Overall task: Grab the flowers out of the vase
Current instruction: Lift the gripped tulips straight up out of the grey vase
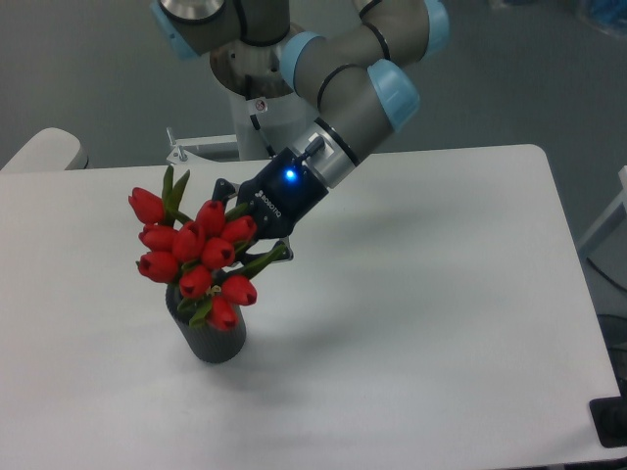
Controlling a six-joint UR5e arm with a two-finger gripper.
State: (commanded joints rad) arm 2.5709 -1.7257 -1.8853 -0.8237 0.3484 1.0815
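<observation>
Black and lit by a small blue light on its body, the gripper (pixel 247 233) sits just left of the frame's centre, its two fingers pinched on the flowers (pixel 196 257) from the right side, among the green leaves behind the buds. The red tulip buds cluster to the left of the claw, tilted toward the upper left, with the lowest buds hanging over the mouth of the vase (pixel 211 335). The dark grey vase stands upright on the white table (pixel 421 323), in the lower left part of the frame, directly below the bunch. The grey arm with pale blue joints runs from the claw up toward the top centre.
</observation>
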